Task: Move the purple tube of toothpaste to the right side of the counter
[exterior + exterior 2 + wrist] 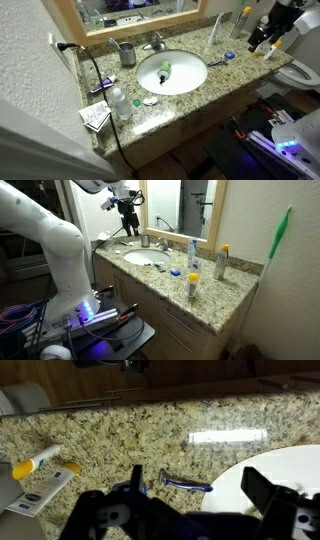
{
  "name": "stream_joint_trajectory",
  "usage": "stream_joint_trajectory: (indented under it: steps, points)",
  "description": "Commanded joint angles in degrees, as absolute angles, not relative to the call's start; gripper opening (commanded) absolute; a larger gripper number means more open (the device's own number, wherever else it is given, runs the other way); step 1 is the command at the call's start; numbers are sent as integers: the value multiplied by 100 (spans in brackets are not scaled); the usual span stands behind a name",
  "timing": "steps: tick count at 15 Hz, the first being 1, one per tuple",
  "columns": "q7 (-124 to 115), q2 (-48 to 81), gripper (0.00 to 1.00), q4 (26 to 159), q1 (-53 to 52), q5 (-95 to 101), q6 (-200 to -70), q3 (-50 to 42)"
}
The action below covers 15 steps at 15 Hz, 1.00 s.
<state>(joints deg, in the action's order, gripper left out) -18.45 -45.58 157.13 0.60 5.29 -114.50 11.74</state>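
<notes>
The counter [195, 95] is speckled tan granite with a white oval sink [172, 74]; it also shows in an exterior view [215, 300] and in the wrist view [130, 430]. A small purple tube of toothpaste [101, 88] seems to lie at the counter's left end, by a black cable. It does not show in the wrist view. My gripper [266, 42] hangs open and empty above the counter's middle, far from the tube; it also shows in an exterior view [130, 227]. In the wrist view my gripper [193, 475] is spread over a thin blue stick [186, 485] beside the basin [285, 465].
A green object [165, 70] lies in the sink. A chrome faucet [155, 42], a grey cup [127, 55], a water bottle [120, 100] and upright bottles [193, 253] stand on the counter. White tubes [40, 460] lie near my gripper. A toilet [300, 72] stands beyond the counter's end.
</notes>
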Motion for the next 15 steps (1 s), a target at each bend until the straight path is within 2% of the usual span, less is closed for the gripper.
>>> stream_joint_trajectory:
  steps: [1,11,15]
  points:
    - [-1862,-4552,100,15703,28,552,-11433,1143]
    - [-2173,-4449,100,15718,204,670,-11396,1289]
    - [-2258,-3030,100,15267,-494,-455,-11910,1389]
